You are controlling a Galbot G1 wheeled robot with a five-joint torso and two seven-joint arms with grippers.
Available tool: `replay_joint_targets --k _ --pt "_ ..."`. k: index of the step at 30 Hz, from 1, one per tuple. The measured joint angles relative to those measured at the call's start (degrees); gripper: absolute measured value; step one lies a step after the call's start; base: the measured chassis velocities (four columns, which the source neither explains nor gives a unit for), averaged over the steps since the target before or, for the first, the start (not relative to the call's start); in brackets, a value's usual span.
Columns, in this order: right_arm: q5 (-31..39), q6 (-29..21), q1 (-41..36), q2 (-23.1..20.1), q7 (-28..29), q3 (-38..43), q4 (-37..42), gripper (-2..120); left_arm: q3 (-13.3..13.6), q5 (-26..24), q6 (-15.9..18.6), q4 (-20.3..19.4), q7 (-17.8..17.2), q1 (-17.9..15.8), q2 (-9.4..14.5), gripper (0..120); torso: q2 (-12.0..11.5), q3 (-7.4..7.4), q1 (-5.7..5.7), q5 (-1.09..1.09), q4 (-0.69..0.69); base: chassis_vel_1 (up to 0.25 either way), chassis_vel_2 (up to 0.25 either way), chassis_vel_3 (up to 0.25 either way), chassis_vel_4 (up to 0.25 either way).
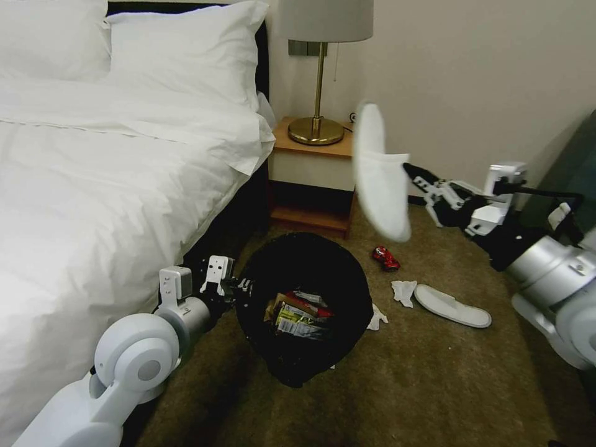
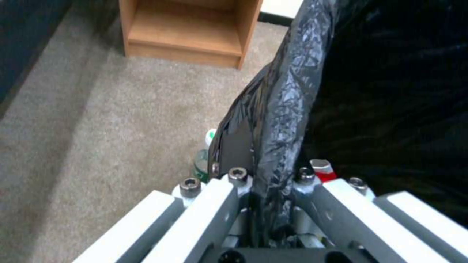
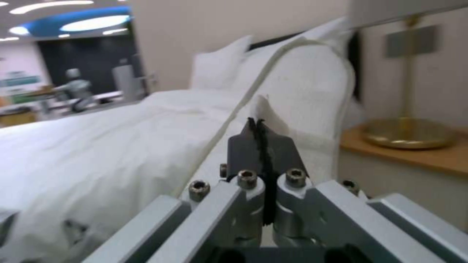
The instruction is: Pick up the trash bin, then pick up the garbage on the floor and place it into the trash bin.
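I have the trash bin (image 1: 304, 307) held at its left rim by the clenched left claw (image 1: 239, 287), wrappers already inside. My right claw (image 1: 415, 180) grips a white slipper (image 1: 379, 177) aloft, just up and right of the bin; it must swing over the mouth. A second slipper (image 1: 452, 305), tissue (image 1: 403, 290) and what looks like a red can (image 1: 385, 257) lie on the floor (image 1: 434, 385), the bed (image 1: 93, 186) crowding left.
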Motion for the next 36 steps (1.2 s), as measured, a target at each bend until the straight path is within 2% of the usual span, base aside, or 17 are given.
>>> replay_joint_targets --k 9,19,20,21,23,24,26,28,29,31,33,34,36 --pt "-2.62 1.59 6.34 1.48 -2.35 -14.38 -2.27 0 0.18 -0.83 0.0 1.82 -0.08 -2.89 -0.56 1 0.0 0.0 0.0 -0.01 0.0 0.0 0.0 0.0 0.0" --pt "-8.29 1.73 5.7 2.78 -1.98 -22.5 -4.22 0 -0.27 -1.15 0.0 3.26 -0.17 -4.59 -1.6 1 0.0 0.0 0.0 -0.01 0.0 0.0 0.0 0.0 0.0" --pt "-9.92 1.42 5.5 3.0 -1.82 -23.83 -4.86 5 -0.28 -1.15 0.0 3.38 -0.18 -4.74 -1.69 1 0.0 -0.01 0.0 -0.01 0.0 0.0 0.0 0.0 0.0" --pt "-9.92 1.42 5.5 3.0 -1.82 -23.83 -4.86 5 -0.28 -1.15 0.0 3.38 -0.18 -4.74 -1.69 1 0.0 -0.01 0.0 -0.01 0.0 0.0 0.0 0.0 0.0" --pt "-12.28 1.3 5.35 3.5 -1.8 -25.12 -5.83 16 -0.37 -1.3 0.0 3.57 -0.23 -5.14 -1.76 1 0.0 0.0 0.0 0.0 0.0 0.0 0.0 0.0 0.0" --pt "-12.28 1.3 5.35 3.5 -1.8 -25.12 -5.83 16 -0.37 -1.3 0.0 3.57 -0.23 -5.14 -1.76 1 0.0 0.0 0.0 0.0 0.0 0.0 0.0 0.0 0.0" --pt "-12.97 1.23 5.35 3.82 -1.31 -25.79 -6.3 26 -0.5 -1.62 0.0 3.68 -0.52 -5.54 -1.75 1 0.0 0.0 0.0 -0.01 0.0 0.0 0.0 0.0 0.0" --pt "-13.22 1.29 5.36 3.93 -1.13 -26.05 -6.55 30 -0.64 -1.95 0.0 3.68 -0.69 -5.77 -1.73 1 0.0 -0.01 0.0 -0.01 0.0 0.0 0.0 0.0 0.0" --pt "-13.5 1.43 5.37 4.04 -1.02 -26.24 -6.75 36 -0.81 -2.21 0.0 3.68 -0.81 -5.91 -1.72 1 0.0 -0.01 0.0 0.0 0.0 0.0 0.0 0.0 0.0" --pt "-13.65 1.48 5.44 4.14 -0.99 -26.36 -6.87 39 -0.92 -2.39 0.0 3.68 -0.92 -5.98 -1.72 1 0.0 0.0 0.0 -0.01 -0.01 0.0 0.0 0.0 0.0" --pt "-13.96 1.55 6.18 4.75 -0.8 -26.99 -7.23 51 -1.24 -2.95 0.0 3.66 -1.18 -6.19 -1.56 1 0.0 0.0 0.0 -0.01 -0.01 0.0 0.0 0.0 0.0" --pt "-13.96 1.55 6.18 4.75 -0.8 -26.99 -7.23 51 -1.24 -2.95 0.0 3.66 -1.18 -6.19 -1.56 1 0.0 0.0 0.0 -0.01 -0.01 0.0 0.0 0.0 0.0" --pt "-14.0 1.61 7.89 5.74 0.0 -27.56 -7.32 63 -1.25 -3.26 0.0 3.49 -1.28 -6.33 -1.49 1 0.0 0.0 0.0 -0.01 0.0 0.0 0.0 0.0 0.0"
